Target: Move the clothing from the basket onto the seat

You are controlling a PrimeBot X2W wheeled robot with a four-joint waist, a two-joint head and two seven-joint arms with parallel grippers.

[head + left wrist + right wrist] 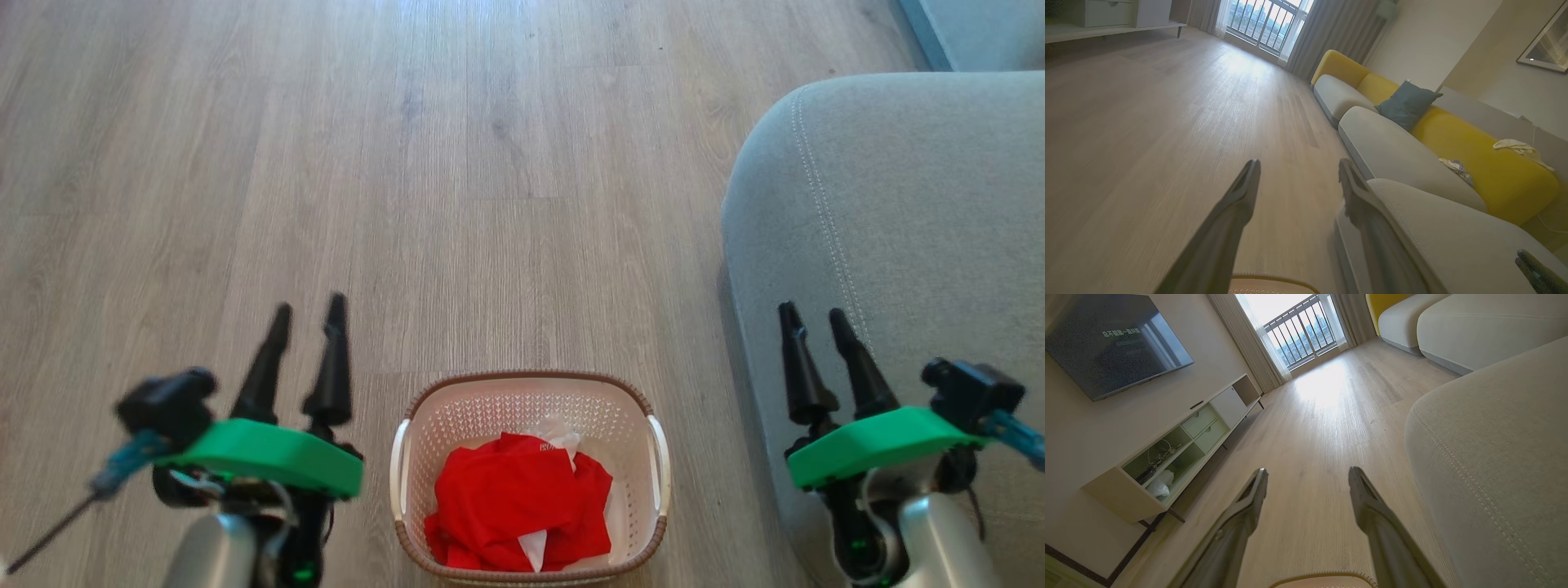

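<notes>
Now left gripper [309, 304] and right gripper [811, 310] hover open, empty, flanking the basket [522, 377]; a deep central pinch should lift the clothing [510, 510] cleanly to the seat [898, 204]

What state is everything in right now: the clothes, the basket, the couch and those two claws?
Basket: upright on the floor, loaded.
Clothing: heaped inside the basket.
Seat: no clothing on the near cushion.
Left gripper: fingers apart, holding nothing.
Right gripper: fingers apart, holding nothing.
</notes>
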